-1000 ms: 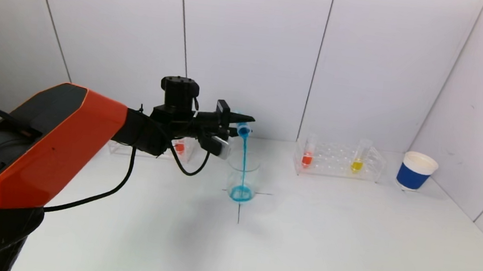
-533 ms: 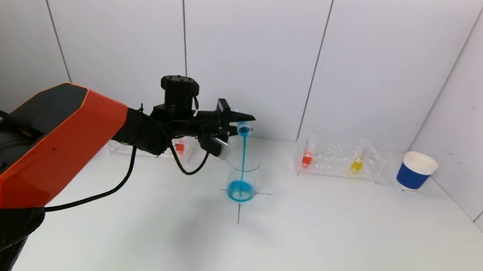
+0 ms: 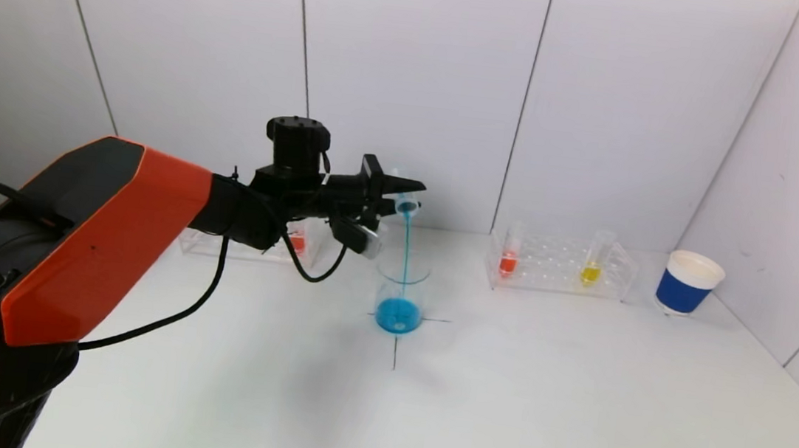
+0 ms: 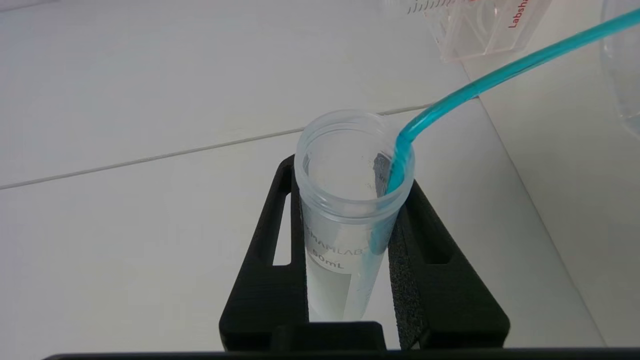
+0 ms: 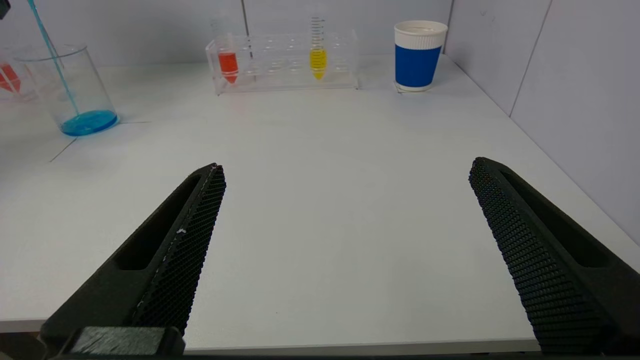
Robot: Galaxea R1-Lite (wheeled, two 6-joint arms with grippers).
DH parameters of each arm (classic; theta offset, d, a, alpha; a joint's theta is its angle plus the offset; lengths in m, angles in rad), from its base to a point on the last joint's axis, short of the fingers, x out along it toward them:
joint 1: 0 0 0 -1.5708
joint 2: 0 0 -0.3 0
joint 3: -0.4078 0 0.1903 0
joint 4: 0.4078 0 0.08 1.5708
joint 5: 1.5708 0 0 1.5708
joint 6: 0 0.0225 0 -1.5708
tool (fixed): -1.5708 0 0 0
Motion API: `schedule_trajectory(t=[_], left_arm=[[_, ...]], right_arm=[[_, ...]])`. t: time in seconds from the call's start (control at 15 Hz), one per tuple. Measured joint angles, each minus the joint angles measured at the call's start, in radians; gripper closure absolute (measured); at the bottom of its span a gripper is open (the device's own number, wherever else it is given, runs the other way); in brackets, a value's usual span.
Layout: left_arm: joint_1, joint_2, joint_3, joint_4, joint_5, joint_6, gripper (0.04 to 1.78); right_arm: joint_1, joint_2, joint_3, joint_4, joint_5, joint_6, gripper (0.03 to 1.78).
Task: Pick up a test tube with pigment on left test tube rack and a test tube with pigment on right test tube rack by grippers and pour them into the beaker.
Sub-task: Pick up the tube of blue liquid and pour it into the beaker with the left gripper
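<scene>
Left pincer [image 3: 403, 193]: black, wedge-shaped fingers with foam-textured pads, clamped on a clear plastic test tube [image 4: 350, 200]. The tube was cylindrical, wide-mouthed, printed with a volume mark, and lay tipped over above the beaker, mouth downward.

Blue pigment [image 3: 407, 240]: a thin, smooth stream fell from the tube's lip into the beaker.

Beaker [image 3: 401, 291]: clear, straight-walled, round, standing at the crossing of two thin black lines on the bench [image 3: 500, 398]; a shallow pool of blue liquid covered its floor.

Left test tube rack [image 3: 293, 246]: clear plastic, largely hidden behind the left arm; one tube with orange-red pigment showed in it.

Right test tube rack [image 3: 558, 267]: clear plastic, rectangular, many-holed, near the back wall. It carried one upright tube with orange-red pigment [image 3: 509, 254] and one with yellow pigment [image 3: 594, 263], well apart from each other.

Paper cup [image 3: 688, 282]: blue band, white rim, beside the right rack's far end.

Right pincer [image 5: 345, 260]: spread wide and holding nothing, its two black mesh-textured fingers [image 5: 185, 250] over the near bench edge, out of the head view.

Bench: white, matt, smooth.
</scene>
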Motion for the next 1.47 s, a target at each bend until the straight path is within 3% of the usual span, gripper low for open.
schedule_trajectory(t=[1.13,1.47], left_arm=[[0.003,0.0,-0.01,-0.001,-0.007,0.066,1.35],[0.008,-0.004,0.003,0.005,0.008,0.012,1.35]], right_arm=[[0.0,0.0,0.0,0.0,0.0,0.0,0.04],[0.0,0.0,0.0,0.001,0.0,0.0,0.04]])
